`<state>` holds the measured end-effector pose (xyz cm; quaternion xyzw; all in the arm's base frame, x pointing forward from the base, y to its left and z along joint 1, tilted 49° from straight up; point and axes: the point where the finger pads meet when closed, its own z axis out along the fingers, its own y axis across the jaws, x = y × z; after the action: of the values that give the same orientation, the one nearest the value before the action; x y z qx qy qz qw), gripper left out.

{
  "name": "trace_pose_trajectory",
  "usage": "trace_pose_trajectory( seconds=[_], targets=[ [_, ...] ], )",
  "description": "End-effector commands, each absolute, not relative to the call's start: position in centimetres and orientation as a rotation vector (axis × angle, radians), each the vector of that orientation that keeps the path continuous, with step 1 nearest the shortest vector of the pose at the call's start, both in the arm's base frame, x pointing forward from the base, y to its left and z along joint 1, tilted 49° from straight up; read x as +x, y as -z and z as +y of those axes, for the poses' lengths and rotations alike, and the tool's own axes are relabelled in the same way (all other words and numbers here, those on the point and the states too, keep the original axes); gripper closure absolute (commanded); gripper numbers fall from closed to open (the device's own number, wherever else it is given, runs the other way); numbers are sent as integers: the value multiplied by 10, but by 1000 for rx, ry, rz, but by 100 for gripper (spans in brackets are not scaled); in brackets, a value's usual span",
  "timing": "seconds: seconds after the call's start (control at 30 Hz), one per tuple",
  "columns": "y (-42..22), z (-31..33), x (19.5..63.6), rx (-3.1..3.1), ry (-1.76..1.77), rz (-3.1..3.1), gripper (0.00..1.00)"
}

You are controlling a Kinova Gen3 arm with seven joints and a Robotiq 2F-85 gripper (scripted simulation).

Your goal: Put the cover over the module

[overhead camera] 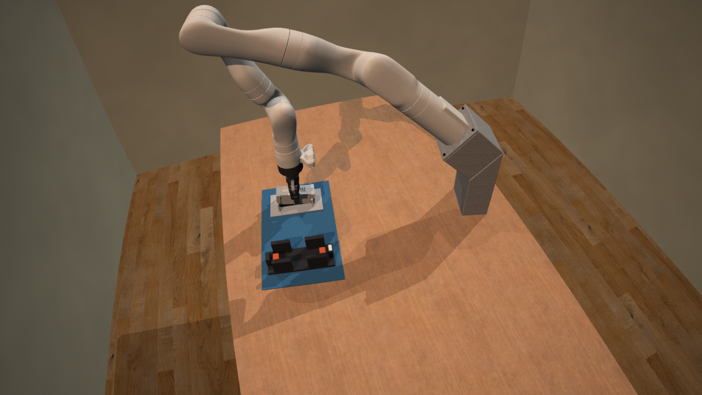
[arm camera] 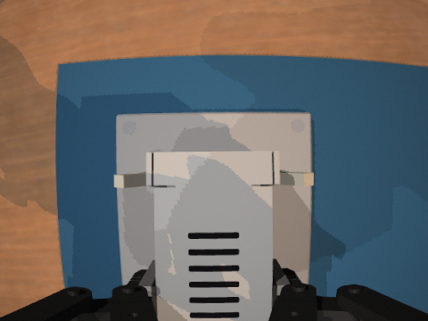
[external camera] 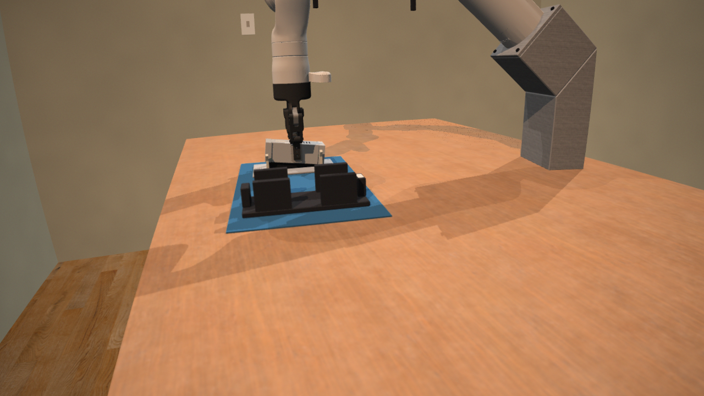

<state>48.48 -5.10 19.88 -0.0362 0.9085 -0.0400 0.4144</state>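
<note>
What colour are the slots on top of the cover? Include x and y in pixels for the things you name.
Black; the slots (arm camera: pixel 213 268) show best in the wrist view.

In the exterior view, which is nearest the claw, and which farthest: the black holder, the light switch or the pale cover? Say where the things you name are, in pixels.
1. Pale cover (overhead camera: pixel 288 199) (external camera: pixel 281 152) (arm camera: pixel 171 214): in the claw (overhead camera: pixel 294 200) (external camera: pixel 296 156).
2. Black holder (overhead camera: pixel 300 260) (external camera: pixel 304 201): in front, below.
3. Light switch (external camera: pixel 247 23): on the back wall, upper left.

A matt, plastic-looking pale cover (overhead camera: pixel 304 187) (external camera: pixel 280 151) (arm camera: pixel 214 209) shows smooth faces above a flat-finished blue mat (overhead camera: pixel 299 225) (external camera: pixel 302 183) (arm camera: pixel 366 134). The bench (overhead camera: pixel 441 294) (external camera: pixel 394 295) (arm camera: pixel 134 27) wears fine wood grain; the arm's pedestal (overhead camera: pixel 478 181) (external camera: pixel 571 113) looks like brushed grey metal, the holder (overhead camera: pixel 301 263) (external camera: pixel 304 199) like dull black plastic.
</note>
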Motion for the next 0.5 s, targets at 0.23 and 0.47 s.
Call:
trace_pose_trajectory(
  seconds=[0.23,0.47],
  targets=[
    [-200,-51,485,-91,100,2281,100],
    [-197,-51,488,-91,100,2282,100]
  ],
)
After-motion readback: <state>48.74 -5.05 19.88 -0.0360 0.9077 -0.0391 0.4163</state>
